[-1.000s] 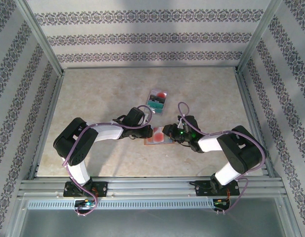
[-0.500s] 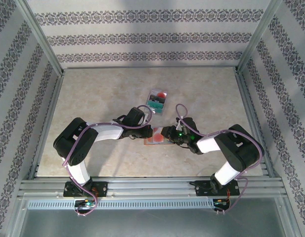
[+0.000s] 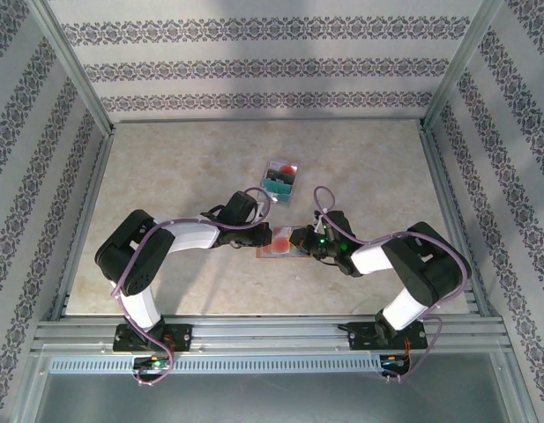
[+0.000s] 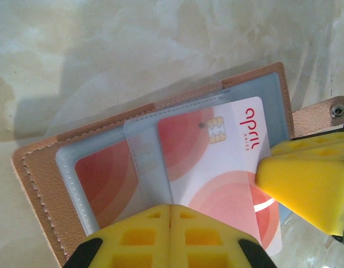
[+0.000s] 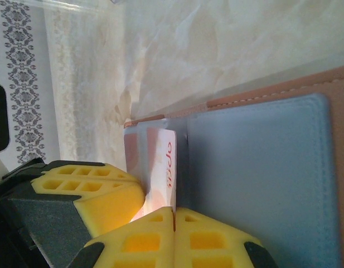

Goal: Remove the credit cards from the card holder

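We judge the credit card (image 4: 216, 167) thin, stiff, slick: our right gripper (image 5: 173, 215) pinches its 4 o'clock edge while our clenched left gripper (image 4: 170, 219) pins the card holder (image 4: 40, 167).

Looking down now on a pale beige tabletop (image 3: 166, 167), marbled, matt, evenly lit. Closes off at the far side with a white wall (image 3: 272, 62) carrying three bands of dark floral pattern. Repeats the same striped paper on the left wall (image 3: 20, 194) and the right wall (image 3: 523, 194), with bands slanting toward the far corners. Stands framed by bare aluminium posts, one far left (image 3: 73, 66), one far right (image 3: 457, 62). Ends at the near edge in a silver rail (image 3: 272, 330), then a perforated grey strip (image 3: 272, 363), then a plain grey surface (image 3: 272, 397). Up close, shows cloudy cream veining, soft grey shadows and a faint sheen.
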Controlling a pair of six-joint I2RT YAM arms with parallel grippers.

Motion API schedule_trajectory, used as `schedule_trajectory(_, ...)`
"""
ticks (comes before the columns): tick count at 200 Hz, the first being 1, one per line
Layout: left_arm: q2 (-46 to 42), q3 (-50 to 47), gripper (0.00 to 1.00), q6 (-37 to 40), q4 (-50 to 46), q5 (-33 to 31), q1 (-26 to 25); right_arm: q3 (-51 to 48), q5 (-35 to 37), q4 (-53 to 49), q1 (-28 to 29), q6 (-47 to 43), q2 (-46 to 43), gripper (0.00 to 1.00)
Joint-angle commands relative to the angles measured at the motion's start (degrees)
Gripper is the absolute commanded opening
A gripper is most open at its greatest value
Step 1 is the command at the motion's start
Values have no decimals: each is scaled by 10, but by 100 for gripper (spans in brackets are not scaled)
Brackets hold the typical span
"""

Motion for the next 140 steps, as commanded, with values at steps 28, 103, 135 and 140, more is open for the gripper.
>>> schedule_trajectory(28, -3, -21, 4, 30, -66, -39, 23, -7, 16, -45, -10, -27, -39, 0)
schedule_trajectory(103, -7, -13, 7, 48, -65, -36, 33, 18, 28, -136, -10, -62, -79, 0)
schedule_trajectory(135, -21, -10, 13, 38, -62, -23, 34, 29, 25, -151, -10, -71, -80, 0)
schedule_trajectory(140, -25, -11, 14, 36, -62, -21, 34, 31, 25, -154, -10, -73, -80, 0)
